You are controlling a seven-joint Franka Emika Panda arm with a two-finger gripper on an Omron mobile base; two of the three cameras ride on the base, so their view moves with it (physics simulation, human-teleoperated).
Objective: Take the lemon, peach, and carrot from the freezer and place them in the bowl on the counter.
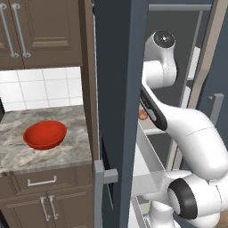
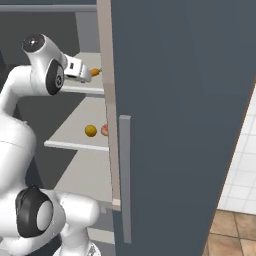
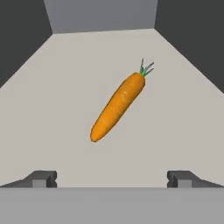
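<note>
Reaching for the carrot point(image 3: 118, 106) on its freezer shelf, the end effector point(image 3: 112, 178) gapes wide; next, advance and close.

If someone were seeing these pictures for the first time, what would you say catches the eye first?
The orange carrot lying slantwise on a pale freezer shelf, straight ahead of the open gripper, stands out most. Next, the glossy red bowl sitting on the marble-look counter left of the freezer. On a lower shelf, the lemon sits beside the peach, which is partly hidden by the door edge.
</note>
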